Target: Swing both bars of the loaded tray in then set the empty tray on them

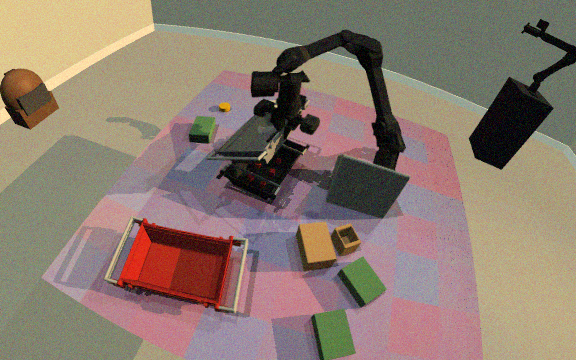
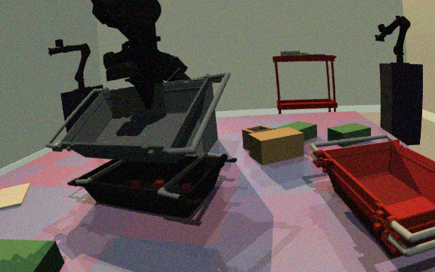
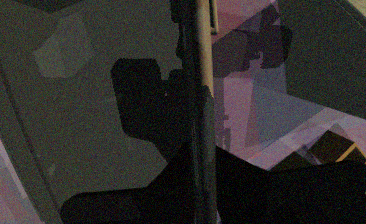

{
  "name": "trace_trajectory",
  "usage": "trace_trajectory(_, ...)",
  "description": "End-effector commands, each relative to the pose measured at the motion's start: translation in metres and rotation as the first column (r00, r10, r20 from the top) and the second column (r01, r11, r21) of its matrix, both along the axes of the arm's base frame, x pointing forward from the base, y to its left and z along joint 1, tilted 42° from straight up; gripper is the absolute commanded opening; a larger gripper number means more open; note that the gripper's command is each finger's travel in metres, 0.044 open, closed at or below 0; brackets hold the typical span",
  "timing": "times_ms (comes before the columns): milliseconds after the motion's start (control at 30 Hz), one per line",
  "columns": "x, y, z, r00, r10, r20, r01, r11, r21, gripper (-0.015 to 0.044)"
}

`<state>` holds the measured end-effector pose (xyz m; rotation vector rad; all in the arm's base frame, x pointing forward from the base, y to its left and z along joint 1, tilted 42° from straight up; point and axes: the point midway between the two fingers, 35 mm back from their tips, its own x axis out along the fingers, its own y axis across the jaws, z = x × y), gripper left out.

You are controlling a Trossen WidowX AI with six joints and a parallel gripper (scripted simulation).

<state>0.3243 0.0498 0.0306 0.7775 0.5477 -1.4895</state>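
Observation:
The loaded black tray [image 1: 235, 173] [image 2: 142, 204] stands on the mat with small red blocks [image 1: 272, 171] [image 2: 158, 184] inside. In the exterior view its right bar [image 2: 187, 174] lies inward across the top; its left bar [image 2: 102, 173] lies near the left end, also inside the outline. My gripper [image 1: 279, 131] [image 2: 147, 99] [image 3: 195, 147] is shut on the long side wall of the empty grey tray [image 1: 243, 140] [image 2: 100, 130] [image 3: 99, 117]. The grey tray hangs tilted above the black tray, its near side lower. Whether they touch is unclear.
A red tray [image 1: 178, 270] [image 2: 391, 181] stands apart. A grey panel [image 1: 368, 185] stands near the arm's base. An orange box [image 1: 316, 246] [image 2: 276, 145], a small open box [image 1: 346, 240], several green blocks [image 1: 362, 281] [image 2: 349, 132] and a yellow disc [image 1: 224, 107] lie around.

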Motion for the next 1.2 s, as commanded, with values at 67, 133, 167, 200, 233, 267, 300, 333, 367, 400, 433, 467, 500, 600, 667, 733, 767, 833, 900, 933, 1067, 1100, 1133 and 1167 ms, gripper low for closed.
trace_trajectory(67, 0.003, -0.003, -0.006, 1.0, 0.022, 0.014, -0.022, 1.0, -0.004, 0.0)
trace_trajectory(133, 0.003, -0.006, -0.009, 1.0, 0.022, 0.014, -0.022, 1.0, -0.004, 0.0)
trace_trajectory(167, 0.003, -0.007, -0.01, 1.0, 0.022, 0.014, -0.022, 1.0, -0.004, 0.0)
trace_trajectory(200, 0.003, -0.008, -0.012, 1.0, 0.022, 0.014, -0.022, 1.0, -0.004, 0.0)
trace_trajectory(233, 0.003, -0.01, -0.013, 1.0, 0.022, 0.014, -0.022, 1.0, -0.004, 0.0)
trace_trajectory(267, 0.002, -0.011, -0.014, 1.0, 0.022, 0.014, -0.022, 1.0, -0.004, 0.0)
trace_trajectory(300, 0.002, -0.012, -0.016, 1.0, 0.022, 0.014, -0.022, 1.0, -0.004, 0.0)
trace_trajectory(333, 0.002, -0.013, -0.017, 1.0, 0.022, 0.014, -0.022, 1.0, -0.005, 0.0)
trace_trajectory(367, 0.002, -0.014, -0.018, 1.0, 0.022, 0.014, -0.022, 1.0, -0.005, 0.0)
trace_trajectory(400, 0.002, -0.016, -0.02, 1.0, 0.022, 0.014, -0.022, 1.0, -0.005, 0.0)
trace_trajectory(433, 0.001, -0.017, -0.021, 1.0, 0.022, 0.014, -0.022, 1.0, -0.005, 0.0)
trace_trajectory(467, 0.001, -0.018, -0.022, 1.0, 0.022, 0.014, -0.022, 1.0, -0.005, 0.0)
trace_trajectory(500, 0.001, -0.019, -0.023, 1.0, 0.022, 0.014, -0.022, 1.0, -0.005, 0.0)
trace_trajectory(600, 0.0, -0.02, -0.025, 1.0, 0.022, 0.014, -0.022, 1.0, -0.005, 0.0)
trace_trajectory(667, -0.001, -0.021, -0.026, 1.0, 0.022, 0.014, -0.022, 1.0, -0.006, 0.0)
trace_trajectory(733, -0.003, -0.022, -0.027, 1.0, 0.022, 0.014, -0.022, 1.0, -0.006, 0.0)
trace_trajectory(767, -0.004, -0.023, -0.028, 1.0, 0.022, 0.014, -0.022, 1.0, -0.006, 0.0)
trace_trajectory(833, -0.004, -0.023, -0.028, 1.0, 0.022, 0.014, -0.022, 1.0, -0.006, 0.0)
trace_trajectory(900, -0.005, -0.024, -0.029, 1.0, 0.022, 0.014, -0.022, 1.0, -0.006, 0.0)
trace_trajectory(933, -0.006, -0.025, -0.03, 1.0, 0.022, 0.014, -0.022, 1.0, -0.006, 0.0)
trace_trajectory(1067, -0.01, -0.028, -0.035, 1.0, 0.022, 0.014, -0.022, 1.0, -0.006, 0.0)
trace_trajectory(1100, -0.011, -0.028, -0.036, 1.0, 0.022, 0.014, -0.022, 1.0, -0.007, 0.0)
trace_trajectory(1133, -0.012, -0.029, -0.036, 1.0, 0.022, 0.014, -0.022, 1.0, -0.007, 0.0)
trace_trajectory(1167, -0.012, -0.029, -0.036, 1.0, 0.022, 0.014, -0.022, 1.0, -0.007, 0.0)
